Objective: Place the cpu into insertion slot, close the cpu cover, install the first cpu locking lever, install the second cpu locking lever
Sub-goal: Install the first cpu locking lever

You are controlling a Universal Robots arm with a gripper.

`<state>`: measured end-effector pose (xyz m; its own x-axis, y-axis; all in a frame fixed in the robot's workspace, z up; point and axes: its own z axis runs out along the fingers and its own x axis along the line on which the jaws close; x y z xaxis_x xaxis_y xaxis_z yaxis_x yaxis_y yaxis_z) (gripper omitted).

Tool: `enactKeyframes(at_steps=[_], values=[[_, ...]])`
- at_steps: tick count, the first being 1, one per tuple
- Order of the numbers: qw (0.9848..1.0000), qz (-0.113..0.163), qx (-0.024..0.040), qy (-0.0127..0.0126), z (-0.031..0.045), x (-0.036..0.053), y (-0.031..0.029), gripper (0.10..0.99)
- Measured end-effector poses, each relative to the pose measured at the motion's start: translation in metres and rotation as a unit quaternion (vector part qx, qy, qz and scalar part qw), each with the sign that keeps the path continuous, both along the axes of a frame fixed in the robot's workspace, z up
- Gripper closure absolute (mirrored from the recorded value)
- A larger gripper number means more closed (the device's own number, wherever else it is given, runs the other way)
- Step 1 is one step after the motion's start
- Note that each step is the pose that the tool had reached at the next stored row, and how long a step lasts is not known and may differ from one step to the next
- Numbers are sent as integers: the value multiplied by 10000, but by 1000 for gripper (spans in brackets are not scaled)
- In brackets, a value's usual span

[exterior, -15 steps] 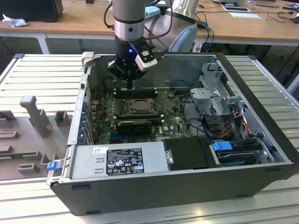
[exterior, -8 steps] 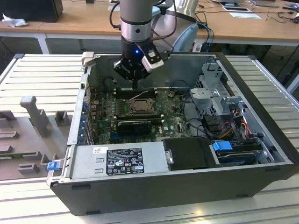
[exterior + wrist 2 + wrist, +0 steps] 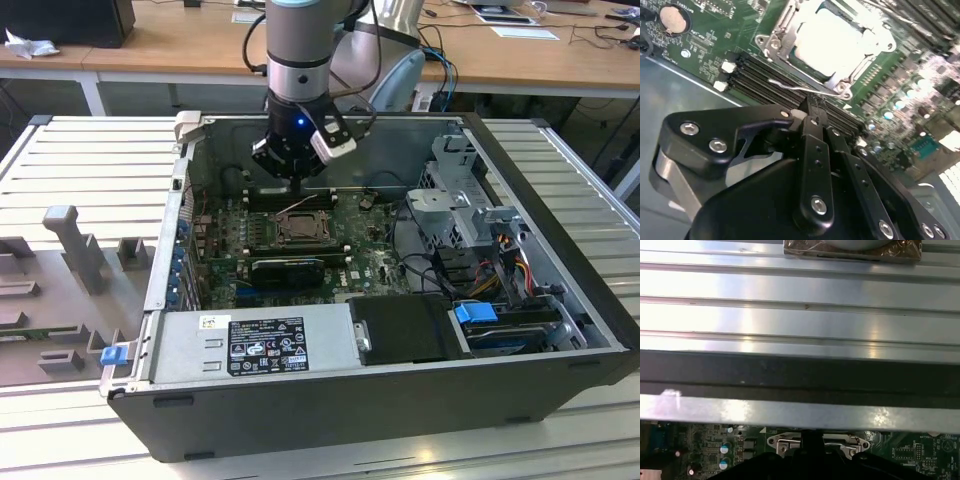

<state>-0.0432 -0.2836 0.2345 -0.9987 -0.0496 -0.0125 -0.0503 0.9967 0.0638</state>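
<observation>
- cpu (image 3: pixel 832 40): pale square chip, seated in the insertion slot (image 3: pixel 300 229) near the middle of the open computer case (image 3: pixel 560 250).
- cpu cover (image 3: pixel 785 37): silver metal frame lying flat around the chip, whose top shows through the cut-out.
- locking lever (image 3: pixel 790 86): thin wire rod along the socket edge that faces the memory slots (image 3: pixel 760 82). In the exterior view (image 3: pixel 297 206) it stands tilted up off the board.
- gripper (image 3: pixel 812 116): black fingers drawn together with no gap visible. The tips are at the lever, but they do not clamp the wire. In the exterior view (image 3: pixel 291 175) it hangs just above the slot's far edge.
- circuit board (image 3: pixel 380 262): green, carrying the slot.
- coin battery (image 3: pixel 672 17): round, silver, on the board well apart from the socket.
- long black card (image 3: pixel 285 270): just beside the slot on its near side.
- power supply (image 3: pixel 255 345): grey box with a label, along the case's near wall.
- table (image 3: pixel 90 160): ribbed metal, under the case.
- grey fixture (image 3: pixel 75 245): on the table at the exterior view's left.
</observation>
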Motion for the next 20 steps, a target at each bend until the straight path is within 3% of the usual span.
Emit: enactKeyframes(at_steps=[7,11,14,20], values=[[9998,181,0,-12,-94,71,57,980],[9998,180,-25,-14,-121,102,57,980],[9999,146,-35,-33,-150,108,55,980],[9999,141,-34,-34,-166,143,36,980]])
